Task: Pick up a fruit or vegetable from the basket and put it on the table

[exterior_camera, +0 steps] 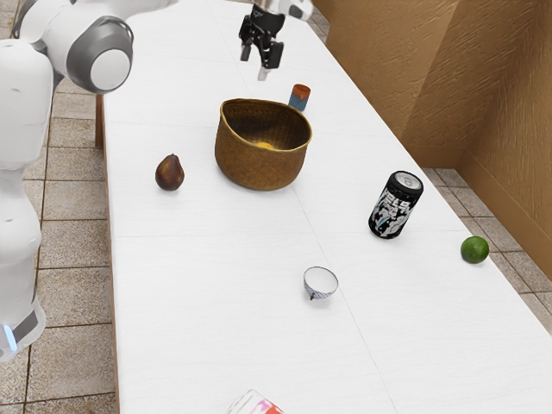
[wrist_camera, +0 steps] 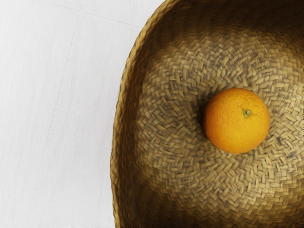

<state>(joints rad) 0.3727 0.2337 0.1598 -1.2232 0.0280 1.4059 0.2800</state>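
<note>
My gripper [exterior_camera: 257, 69] hangs in the air above the far side of the woven basket [exterior_camera: 259, 164], its two fingers apart with nothing between them. Inside the basket [wrist_camera: 171, 109], an orange [wrist_camera: 236, 120] rests on the woven bottom, away from the wall. From the side, just the top of the orange [exterior_camera: 263, 146] can be made out past the basket's front wall. The white table [exterior_camera: 216, 259] carries the basket.
A dark pear [exterior_camera: 170, 173] lies beside the basket toward the exterior view's left. Behind it stands a small orange-and-blue can [exterior_camera: 299, 97]. Toward the exterior view's right are a black can [exterior_camera: 396, 205] and a lime [exterior_camera: 474, 250]; a small bowl [exterior_camera: 320, 283] sits nearer the camera.
</note>
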